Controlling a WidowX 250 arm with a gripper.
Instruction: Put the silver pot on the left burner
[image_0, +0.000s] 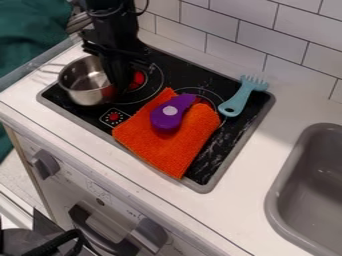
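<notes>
You have a white counter (288, 108) in front of a white tiled wall (270, 35), above a white cabinet front with grey knobs (45, 163); set into the counter is a black cooktop (90, 114) with a grey rim, and a grey sink (304, 182) lies to the right; your black arm (113, 25) comes in from the upper left, its gripper (120, 80) hanging down at the right side of the silver pot (85, 94); you cannot tell from here whether the jaws are open or closed, or gripping the pot.

An orange cloth (160, 154) lies across the middle and front of the cooktop, partly over the right burner (202, 101); the pot is upright at the cooktop's left end, to the left of the red centre of the left burner (138, 80), its handle pointing left; a light blue fork-like utensil (238, 100) lies with its handle on the cooktop, tines toward the wall; a purple toy (164, 119) with a pale round spot rests on the cloth.
</notes>
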